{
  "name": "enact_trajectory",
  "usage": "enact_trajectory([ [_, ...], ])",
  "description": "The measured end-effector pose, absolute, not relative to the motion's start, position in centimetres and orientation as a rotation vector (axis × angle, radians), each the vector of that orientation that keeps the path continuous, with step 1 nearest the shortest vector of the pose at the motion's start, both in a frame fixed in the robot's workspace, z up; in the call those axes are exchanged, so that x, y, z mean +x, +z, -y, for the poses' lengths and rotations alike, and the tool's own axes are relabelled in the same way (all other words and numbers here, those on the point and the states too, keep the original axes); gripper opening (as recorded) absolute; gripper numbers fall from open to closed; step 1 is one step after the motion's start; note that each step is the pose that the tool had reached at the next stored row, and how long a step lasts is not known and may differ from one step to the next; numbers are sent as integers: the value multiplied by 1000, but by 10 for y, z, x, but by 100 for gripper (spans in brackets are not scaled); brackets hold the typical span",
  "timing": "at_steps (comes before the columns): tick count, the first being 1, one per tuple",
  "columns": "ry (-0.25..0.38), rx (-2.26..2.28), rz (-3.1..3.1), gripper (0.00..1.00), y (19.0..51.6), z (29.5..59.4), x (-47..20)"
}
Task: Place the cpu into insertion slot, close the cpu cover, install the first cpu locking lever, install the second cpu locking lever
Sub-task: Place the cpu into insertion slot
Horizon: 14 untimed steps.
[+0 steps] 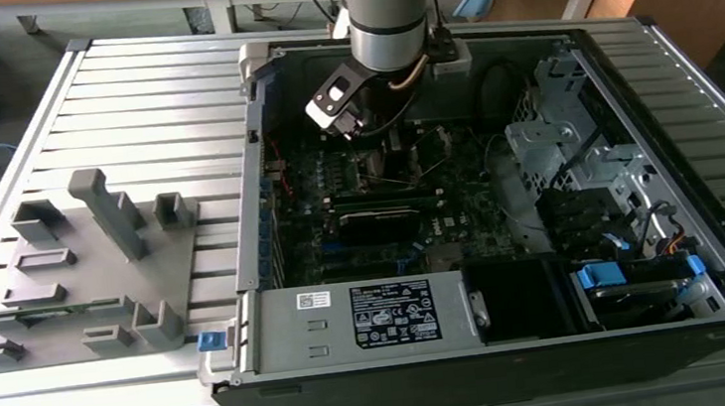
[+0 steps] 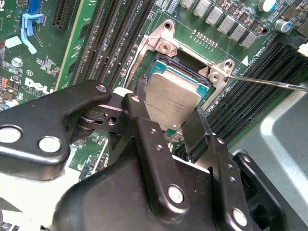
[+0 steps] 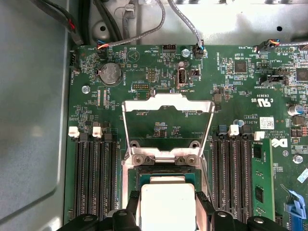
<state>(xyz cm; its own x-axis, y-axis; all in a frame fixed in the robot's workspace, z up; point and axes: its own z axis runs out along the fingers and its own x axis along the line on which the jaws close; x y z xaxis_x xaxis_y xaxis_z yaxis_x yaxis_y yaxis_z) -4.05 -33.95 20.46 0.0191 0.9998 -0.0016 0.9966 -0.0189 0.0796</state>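
The cpu (image 2: 175, 96), a flat grey-silver square, sits between the black fingers (image 2: 192, 127) of my gripper (image 2: 166, 113), which is shut on its two opposite edges. It hangs slightly tilted, low over the insertion slot (image 2: 185, 66), whose dark recess shows just beyond it. In the first wrist view the cpu (image 3: 167, 192) looks bright white above the insertion slot (image 3: 166, 172), with the gripper (image 3: 167, 204) around it. The cpu cover (image 3: 168, 102), a metal frame with a cut-out centre, stands swung open behind the slot. A thin locking lever (image 2: 269, 83) sticks out to one side. In the exterior view the gripper (image 1: 384, 141) is down inside the case.
Long black memory slots (image 3: 94, 173) flank the socket on both sides, and a green module (image 3: 260, 178) sits in one. Cables (image 3: 187, 26) run along the case wall. In the exterior view a grey fixture plate (image 1: 78, 280) lies left of the case and a power supply (image 1: 373, 317) sits at its front.
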Motion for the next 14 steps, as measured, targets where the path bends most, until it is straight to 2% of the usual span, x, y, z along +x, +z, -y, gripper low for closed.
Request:
enact_trajectory([
  [14,84,2200,-2159,54,204,340,-40],
])
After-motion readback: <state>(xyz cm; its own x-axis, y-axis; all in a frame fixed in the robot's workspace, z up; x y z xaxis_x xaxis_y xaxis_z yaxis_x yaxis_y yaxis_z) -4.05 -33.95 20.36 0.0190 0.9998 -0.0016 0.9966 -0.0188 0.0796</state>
